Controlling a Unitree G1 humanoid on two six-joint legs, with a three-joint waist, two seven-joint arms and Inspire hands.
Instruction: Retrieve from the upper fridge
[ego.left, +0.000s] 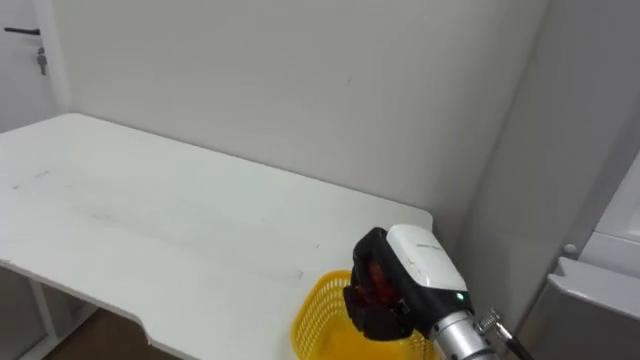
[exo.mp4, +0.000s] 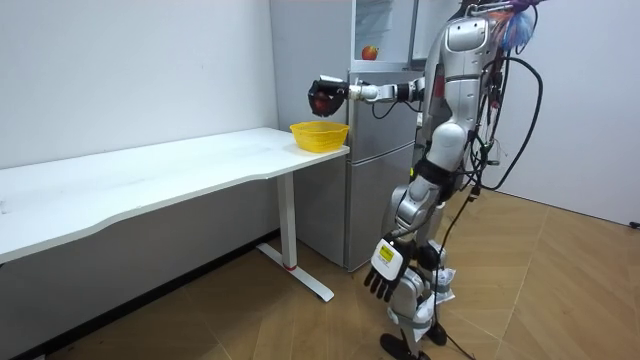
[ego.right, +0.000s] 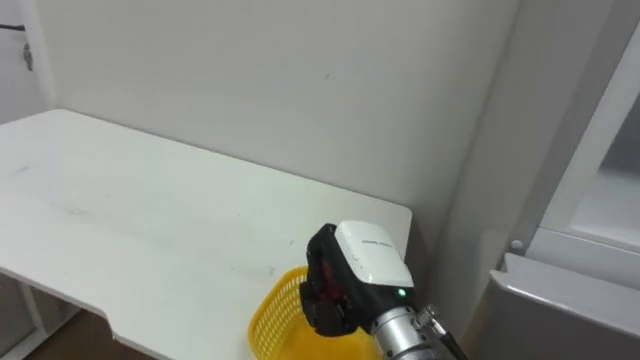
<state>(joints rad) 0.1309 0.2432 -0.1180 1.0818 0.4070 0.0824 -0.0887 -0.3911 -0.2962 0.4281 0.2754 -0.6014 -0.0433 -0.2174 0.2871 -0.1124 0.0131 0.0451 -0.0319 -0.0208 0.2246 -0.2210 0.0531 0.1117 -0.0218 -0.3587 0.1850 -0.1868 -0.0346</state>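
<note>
**Reach over yellow basket (ego.left: 315, 318) at the table end**

A red fruit (ego.left: 363, 283) is gripped in the right hand (ego.left: 385, 316), whose fingers are curled round it; the hand is held just above the basket's rim. The basket is set on the long white table (ego.left: 150, 220), at the end nearest the fridge (exo.mp4: 380, 180). The table is placed against a plain white wall (ego.left: 300, 90), and its top is otherwise bare. In the room view the robot is seen standing on a wood floor (exo.mp4: 250, 310) in front of the fridge, right arm stretched toward the table. A second red fruit (exo.mp4: 370, 52) is seen in the open upper compartment. The left hand (exo.mp4: 384, 268) is hung low beside the legs, fingers relaxed.
</note>
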